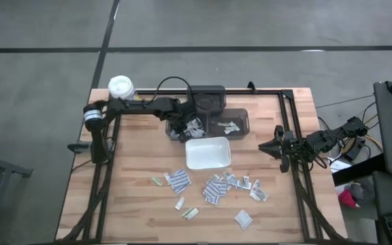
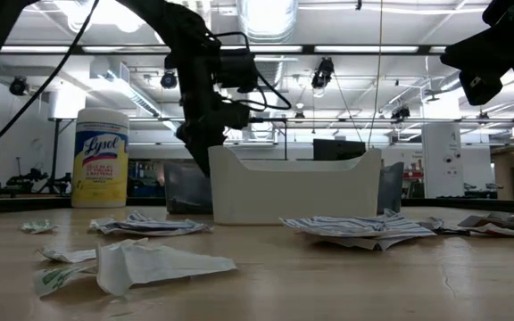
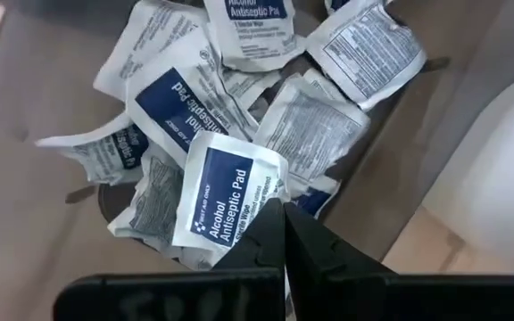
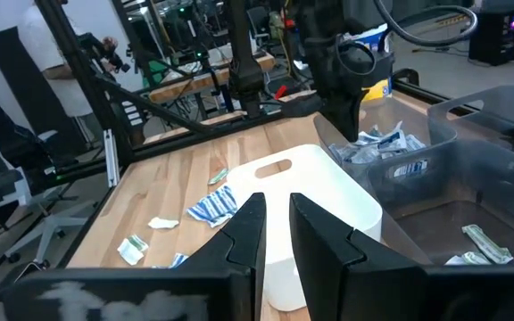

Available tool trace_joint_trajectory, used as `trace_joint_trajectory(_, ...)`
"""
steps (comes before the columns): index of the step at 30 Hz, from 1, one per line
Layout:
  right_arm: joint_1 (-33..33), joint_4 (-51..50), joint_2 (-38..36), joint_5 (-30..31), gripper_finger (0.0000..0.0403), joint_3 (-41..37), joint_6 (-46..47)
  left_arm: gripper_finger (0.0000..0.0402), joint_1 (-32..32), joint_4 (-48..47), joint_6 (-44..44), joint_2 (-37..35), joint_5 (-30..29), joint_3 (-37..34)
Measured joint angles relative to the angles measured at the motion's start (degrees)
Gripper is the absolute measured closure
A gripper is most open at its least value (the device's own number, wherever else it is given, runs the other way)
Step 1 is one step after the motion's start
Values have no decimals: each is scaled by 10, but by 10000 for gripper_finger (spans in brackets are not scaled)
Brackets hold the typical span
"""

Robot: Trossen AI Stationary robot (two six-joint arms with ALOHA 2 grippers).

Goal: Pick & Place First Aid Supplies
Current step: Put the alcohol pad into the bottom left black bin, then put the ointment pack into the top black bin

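Packets (image 1: 213,187) lie scattered across the near half of the wooden worktop (image 1: 135,204), white and grey with bluish print and a few greenish ones among them, all loose and mostly apart from one another. We see more of the same packets piled in the left grey bin (image 1: 182,127), which stands at the far middle of the worktop, and a couple in the right grey bin (image 1: 229,122) just beside it. A white tray (image 1: 208,152) sits just near of these two bins, between them and the scattered packets. We find the left claw (image 3: 284,234) lowered into the left grey bin, its fingers pressed together, the tips at a packet printed "Alcohol Antiseptic Pad" (image 3: 226,194); we cannot tell whether the tips touch it or have hold of it. In the low view the left arm (image 2: 202,98) comes down behind the white tray. We see the right claw (image 4: 275,227) held above the right edge of the worktop, well apart from the packets, facing the white tray, with its fingers a little apart and nothing between them. A yellow canister with a white lid (image 1: 122,87) stands at the far left corner of the worktop. A dark open box (image 1: 206,99) sits just beyond the bins.
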Motion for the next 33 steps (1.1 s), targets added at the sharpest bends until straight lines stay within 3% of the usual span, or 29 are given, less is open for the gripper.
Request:
trace_joint_trajectory(14, 0, 0, 0, 0, 351, 0, 0, 396, 0, 9, 9, 0, 29, -4)
trace_joint_trajectory(25, 0, 0, 0, 0, 351, 0, 0, 300, 1, -29, -40, -10, 37, 18)
trace_joint_trajectory(33, 0, 0, 0, 0, 351, 0, 0, 285, -10, -118, -85, -62, 41, 105)
